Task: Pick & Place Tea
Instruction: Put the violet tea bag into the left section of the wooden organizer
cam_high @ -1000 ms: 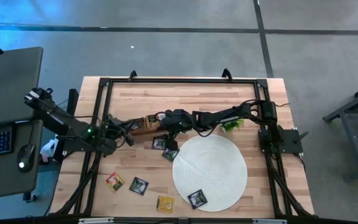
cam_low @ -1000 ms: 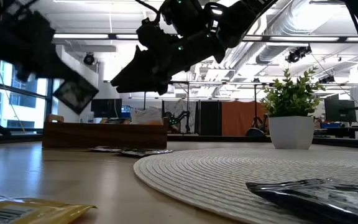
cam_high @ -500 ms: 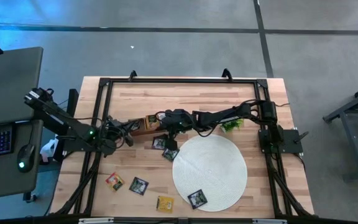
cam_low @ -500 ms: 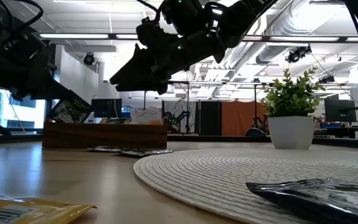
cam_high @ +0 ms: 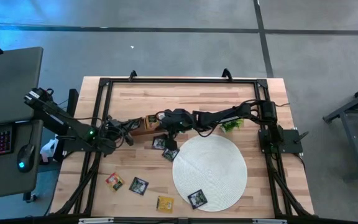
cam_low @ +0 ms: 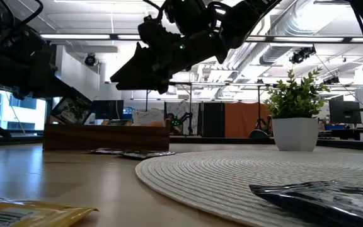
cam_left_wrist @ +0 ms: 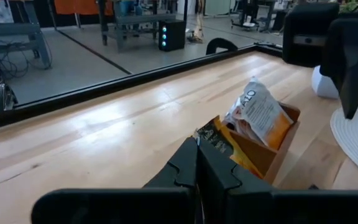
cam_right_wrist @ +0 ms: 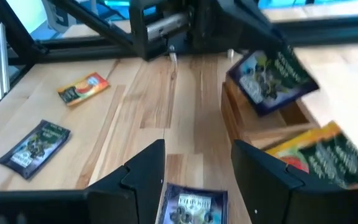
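Bench (cam_high: 197, 93), high view, near edge first. At lower centre of the frame a yellow packet (cam_high: 165, 203) lies on bare wood; just right of it a black packet (cam_high: 197, 198) rests on the round white mat (cam_high: 219, 158). Lower left of centre: a red-green packet (cam_high: 114, 182) and a second black packet (cam_high: 138, 185), apart from each other.

Mid frame: two more dark packets (cam_high: 165, 148) lie touching at the mat's upper left rim. The right gripper (cam_high: 168, 134) hangs directly above them, jaws apart and holding nothing; the right wrist view shows one of these packets between its fingers (cam_right_wrist: 140, 174).

Left of centre: the left gripper (cam_high: 132, 126) sits at the left end of the wooden tray (cam_high: 146, 124), jaws clamped on a dark tea packet (cam_right_wrist: 271, 73) tilted over the tray's end compartment. An orange-and-white packet (cam_left_wrist: 258, 112) stands inside the tray.

Farther right, a small plant (cam_high: 230, 126) stands by the mat's upper edge
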Controlling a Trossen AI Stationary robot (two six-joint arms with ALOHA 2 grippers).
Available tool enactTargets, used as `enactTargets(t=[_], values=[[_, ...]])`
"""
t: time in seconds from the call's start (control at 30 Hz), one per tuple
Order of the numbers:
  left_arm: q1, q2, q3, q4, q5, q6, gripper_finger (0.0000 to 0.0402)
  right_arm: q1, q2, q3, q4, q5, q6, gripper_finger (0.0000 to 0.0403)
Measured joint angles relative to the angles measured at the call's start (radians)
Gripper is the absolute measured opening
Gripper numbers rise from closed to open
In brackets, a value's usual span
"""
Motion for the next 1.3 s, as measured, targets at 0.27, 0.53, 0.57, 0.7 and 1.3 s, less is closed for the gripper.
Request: enactTargets(t=[0.27, 0.53, 0.57, 0.7, 1.3], values=[[0.001, 0.034, 0.0, 0.04, -0.007, 0.003, 0.0037, 0.0, 0.0, 0.0, 0.051, -0.001, -0.028, 0.0181], [0.116, 0.091, 0.0, 0.058, 0.031, 0.027, 0.0105, 0.0, 0.0, 0.0, 0.044, -0.022, -0.021, 0.0181], [0.126, 0.092, 0.003, 0.06, 0.031, 0.027, 0.0109, 0.0, 0.0, 0.0, 0.044, -0.03, -0.02, 0.0181], [0.137, 0.08, 0.051, 0.068, 0.032, 0.133, 0.0112, 0.0, 0.0, 0.0, 0.021, -0.051, -0.019, 0.0178], [-0.051, -0.013, 0.479, -0.221, 0.472, 0.217, 0.0112, 0.149, 0.0, 0.0, -0.34, 0.119, -0.018, 0.0094]])
